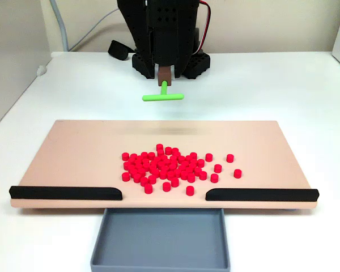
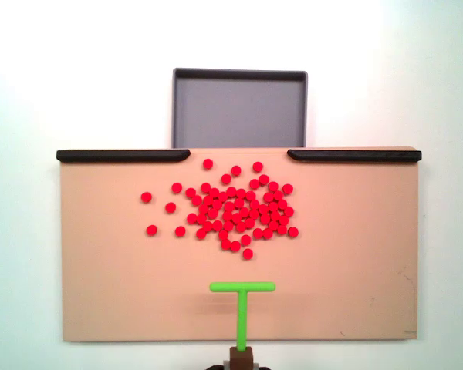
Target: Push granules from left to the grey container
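Several dozen red granules (image 1: 169, 167) lie clustered near the middle of the tan board (image 1: 73, 153), slightly toward its front edge. In both fixed views they are loose and flat on the board (image 2: 100, 293); the granules (image 2: 235, 212) sit between the gap in the black strips and the pusher. The grey container (image 1: 161, 241) lies empty just beyond that gap, its floor (image 2: 239, 108) bare. My gripper (image 1: 165, 72) is shut on the stem of a green T-shaped pusher (image 1: 162, 96), held above the back part of the board. The pusher's crossbar (image 2: 242, 287) hovers a short way from the nearest granules.
Two black strips (image 1: 65, 192) (image 1: 260, 194) line the board's edge on either side of the gap. The arm's black base (image 1: 170, 59) stands behind the board, with a cable (image 1: 73, 39) trailing left. White table surrounds everything.
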